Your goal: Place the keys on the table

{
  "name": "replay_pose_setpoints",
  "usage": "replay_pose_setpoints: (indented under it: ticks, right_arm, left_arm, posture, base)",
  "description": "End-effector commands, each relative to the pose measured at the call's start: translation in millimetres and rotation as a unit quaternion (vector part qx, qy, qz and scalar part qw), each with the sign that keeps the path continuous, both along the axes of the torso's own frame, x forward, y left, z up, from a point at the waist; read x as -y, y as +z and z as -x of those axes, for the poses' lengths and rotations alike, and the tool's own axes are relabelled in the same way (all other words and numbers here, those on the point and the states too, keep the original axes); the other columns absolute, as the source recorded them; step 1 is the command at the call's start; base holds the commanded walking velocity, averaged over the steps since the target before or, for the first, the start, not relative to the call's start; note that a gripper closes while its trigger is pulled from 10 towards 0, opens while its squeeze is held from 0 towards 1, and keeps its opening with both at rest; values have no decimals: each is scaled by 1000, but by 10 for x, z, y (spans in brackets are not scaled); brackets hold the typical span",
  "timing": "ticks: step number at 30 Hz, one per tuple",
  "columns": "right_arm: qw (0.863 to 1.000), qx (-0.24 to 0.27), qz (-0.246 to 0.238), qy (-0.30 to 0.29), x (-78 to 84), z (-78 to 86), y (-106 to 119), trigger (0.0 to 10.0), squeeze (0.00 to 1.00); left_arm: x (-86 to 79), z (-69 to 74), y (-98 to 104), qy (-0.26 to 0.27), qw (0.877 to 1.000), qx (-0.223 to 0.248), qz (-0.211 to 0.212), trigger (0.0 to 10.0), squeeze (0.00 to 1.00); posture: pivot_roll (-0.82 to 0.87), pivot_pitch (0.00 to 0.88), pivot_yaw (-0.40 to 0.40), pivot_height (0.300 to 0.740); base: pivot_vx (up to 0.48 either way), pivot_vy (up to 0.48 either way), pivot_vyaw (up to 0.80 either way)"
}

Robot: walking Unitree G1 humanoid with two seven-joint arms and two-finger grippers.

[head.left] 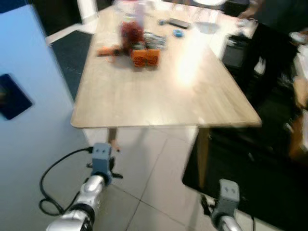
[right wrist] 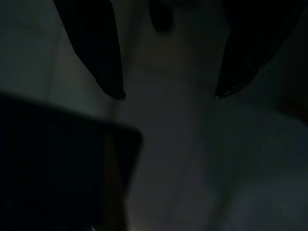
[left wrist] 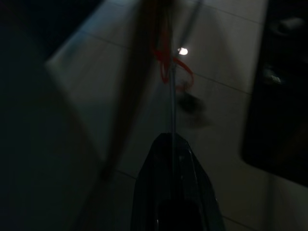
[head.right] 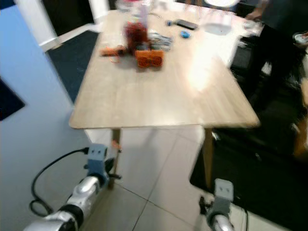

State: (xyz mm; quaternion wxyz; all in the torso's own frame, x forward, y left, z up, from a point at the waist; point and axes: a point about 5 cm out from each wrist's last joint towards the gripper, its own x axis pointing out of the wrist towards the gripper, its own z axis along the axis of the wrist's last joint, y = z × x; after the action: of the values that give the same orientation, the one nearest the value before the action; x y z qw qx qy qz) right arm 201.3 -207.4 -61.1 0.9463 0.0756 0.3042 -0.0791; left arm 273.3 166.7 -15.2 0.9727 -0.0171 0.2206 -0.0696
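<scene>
Well, the keys [left wrist: 190,103] are dangling below the left tool [left wrist: 172,144], low in the frame and short of the wooden surface [head.left: 159,96] that is filling the upper middle of the head views. In the dim left wrist view the tool's two black fingers are pressing together, pinching something thin; a straight bright line is running out from the tips to a red loop [left wrist: 171,67], and a dark blurred lump, which I am taking for the keys, is hanging by it over the pale floor tiles [left wrist: 216,57]. In the left eye view only a small reddish fleck is showing beside the left tool, near the surface's leg.

I am judging the bunch to be light, hard and loose: it is probably swinging freely, so the ring or loop is the sensible place to be holding it, as the tool appears to be doing. A thin grip like that could be slipping if the arm jerks.

The right tool [right wrist: 168,96] is hanging low at the lower right of the head views, its fingers standing well apart with nothing between them.

On the far part of the surface an orange box [head.left: 145,57], a red-filled jar [head.left: 131,30] and a dark phone [head.left: 179,22] are sitting in a blur, and a person in dark clothes [head.left: 274,29] is standing at the upper right.
</scene>
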Motion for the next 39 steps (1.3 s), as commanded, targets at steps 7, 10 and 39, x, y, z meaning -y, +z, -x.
replay_pose_setpoints:
  ticks: [7, 10, 39]
  right_arm:
    - [1000, -16, -7, 9, -71, 83, -62, 10000, 0]
    - [1000, -16, -7, 9, -71, 84, -62, 10000, 0]
    - [1000, -19, -9, 9, -93, 104, -76, 10000, 0]
  left_arm:
    - [-60, 47, -20, 1, 1000, 4, -2, 10000, 0]
    - [-56, 50, -21, -6, 1000, 4, -5, 10000, 0]
    - [-96, 67, -45, 9, 1000, -8, -2, 10000, 0]
  posture:
    - [18, 18, 1, 740]
    - [18, 18, 1, 740]
    - [21, 34, -1, 740]
  base:
    - [0, 0, 0]
    - [0, 0, 0]
    - [0, -311, 0]
